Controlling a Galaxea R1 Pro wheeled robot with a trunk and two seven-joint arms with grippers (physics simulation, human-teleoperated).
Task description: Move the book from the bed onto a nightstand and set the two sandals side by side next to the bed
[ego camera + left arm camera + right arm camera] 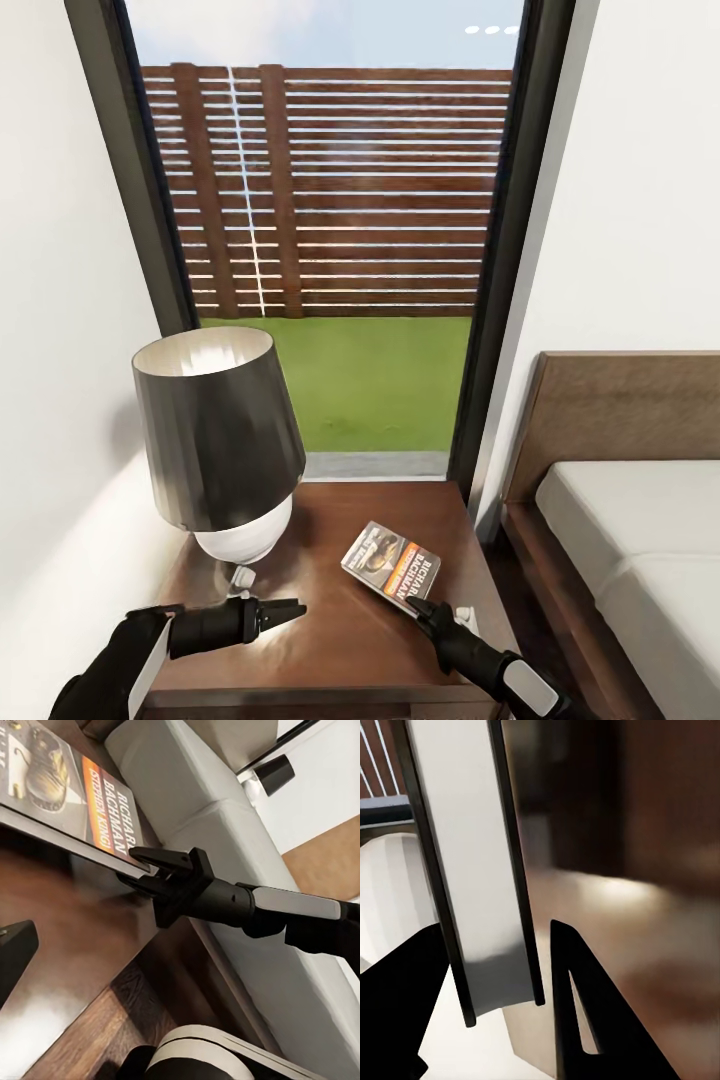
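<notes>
A: Where's the book (391, 566)?

B: Just above the nightstand (330, 640), right half of the top, cover up, turned at an angle. Orange-and-white title band faces the bed. The near corner is in the right end effector (418, 607).

A: So the right one's holding it?

B: Yes. In the right wrist view the book's edge (480, 870) stands between the two dark fingers (585, 1020), white page block w/ dark covers either side. Left wrist view shows the same from the side: end effector (154, 870) clamped on the book's (71, 787) edge, one finger above the cover, one below.

A: Left end effector (290, 608)?

B: Over the nightstand's front left, just in front of the lamp (225, 450), pointing right toward the book but apart from it. Jaws narrow, tips nearly together, nothing between them.

A: Lamp?

B: Black shade, white base, back-left corner of the top, touching neither arm.

A: And the bed (640, 540)?

B: Right of the nightstand, w/ a strip of wood floor (545, 600) between. Off-white mattress, dark brown frame and headboard. In the left wrist view the mattress (225, 847) runs behind the right arm.

A: Behind the nightstand?

B: Tall dark-framed window (330, 230), w/ slatted wooden fence and grass outside. White walls both sides.
</notes>
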